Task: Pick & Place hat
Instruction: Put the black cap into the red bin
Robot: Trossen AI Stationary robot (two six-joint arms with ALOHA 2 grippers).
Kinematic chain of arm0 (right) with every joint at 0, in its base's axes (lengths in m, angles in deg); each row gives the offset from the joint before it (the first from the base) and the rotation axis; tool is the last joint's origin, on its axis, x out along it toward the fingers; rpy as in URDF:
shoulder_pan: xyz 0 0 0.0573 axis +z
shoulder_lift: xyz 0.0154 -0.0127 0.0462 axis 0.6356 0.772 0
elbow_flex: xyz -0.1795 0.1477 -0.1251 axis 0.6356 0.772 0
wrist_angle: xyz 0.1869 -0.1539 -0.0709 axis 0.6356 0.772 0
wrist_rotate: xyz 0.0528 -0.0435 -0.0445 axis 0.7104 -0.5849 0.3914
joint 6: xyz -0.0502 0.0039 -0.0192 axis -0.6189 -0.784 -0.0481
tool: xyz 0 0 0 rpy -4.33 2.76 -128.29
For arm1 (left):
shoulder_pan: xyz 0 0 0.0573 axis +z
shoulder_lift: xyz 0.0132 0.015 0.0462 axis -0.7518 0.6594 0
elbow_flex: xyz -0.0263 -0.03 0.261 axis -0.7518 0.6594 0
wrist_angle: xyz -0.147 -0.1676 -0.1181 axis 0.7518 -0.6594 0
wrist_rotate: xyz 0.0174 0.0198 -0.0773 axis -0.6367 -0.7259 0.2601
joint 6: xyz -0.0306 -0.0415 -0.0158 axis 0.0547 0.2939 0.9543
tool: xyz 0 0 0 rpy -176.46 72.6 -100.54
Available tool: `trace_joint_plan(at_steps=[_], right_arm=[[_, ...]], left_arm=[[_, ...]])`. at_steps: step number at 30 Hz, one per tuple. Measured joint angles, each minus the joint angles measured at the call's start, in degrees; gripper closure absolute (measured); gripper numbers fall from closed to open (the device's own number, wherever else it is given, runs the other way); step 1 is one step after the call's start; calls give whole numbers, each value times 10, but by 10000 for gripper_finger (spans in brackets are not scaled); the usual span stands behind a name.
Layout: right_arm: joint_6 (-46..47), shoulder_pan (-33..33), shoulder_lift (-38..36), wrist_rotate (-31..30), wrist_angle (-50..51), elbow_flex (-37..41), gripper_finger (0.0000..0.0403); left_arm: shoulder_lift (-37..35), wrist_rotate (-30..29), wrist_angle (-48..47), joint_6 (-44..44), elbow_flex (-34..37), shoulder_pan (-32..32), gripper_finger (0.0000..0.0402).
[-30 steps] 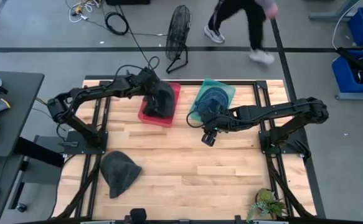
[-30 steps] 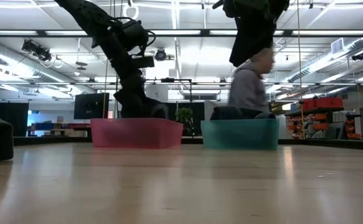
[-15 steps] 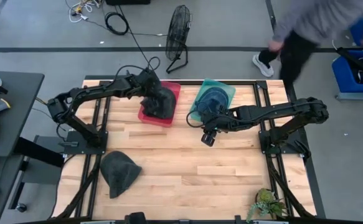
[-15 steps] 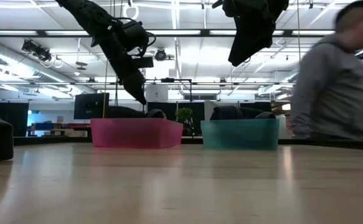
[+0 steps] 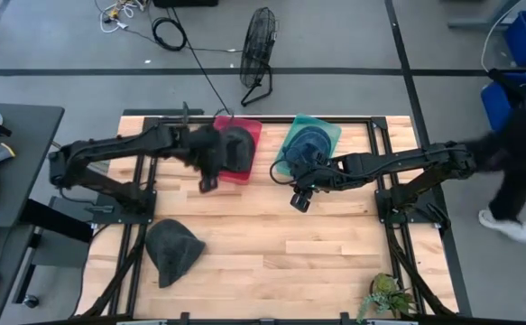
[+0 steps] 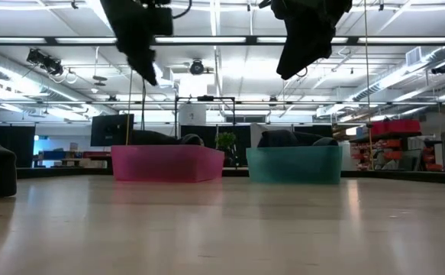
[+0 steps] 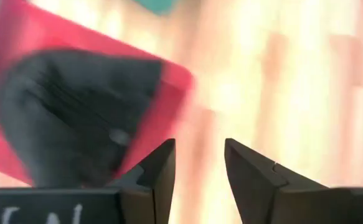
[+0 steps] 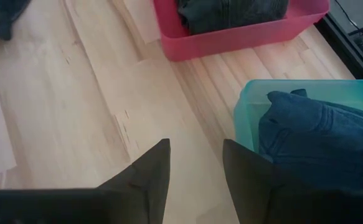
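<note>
Pink plastic catches my eye first: the pink bin sits near the far edge of the bench, left of its middle, with a dark grey hat lying inside it. Just beside it to the right stands the teal bin, holding a dark blue hat that rises a little above the rim in the low view. A third hat, the grey hat, lies flat on the bare wood near the bench's left edge toward the near side, well apart from both bins.

My left gripper hangs over the wood just off the pink bin's near left corner, raised well above the bench in the low view. Through the left wrist view I see its fingers parted with nothing between them, and the dark grey hat in the pink bin beyond.

My right gripper hangs over the bare wood near the teal bin's near edge, also held high. In the right wrist view its fingers stand apart and empty, with the corner of the teal bin and the pink bin ahead.

At the right, beyond the bench, a person crosses the floor. A floor fan stands past the far edge.
</note>
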Motion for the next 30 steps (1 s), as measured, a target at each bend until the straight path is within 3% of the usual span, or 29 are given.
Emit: trace_joint_plan(at_steps=[9, 19, 30], right_arm=[[-14, 0, 0, 0, 4, 0, 253], [-19, 0, 0, 0, 4, 0, 253], [-15, 0, 0, 0, 2, 0, 253]], left_arm=[[-68, -14, -42, 258, 109, -162, 266], [-73, -16, -81, 525, 195, -341, 266], [-73, -35, -76, 705, 219, -487, 266]])
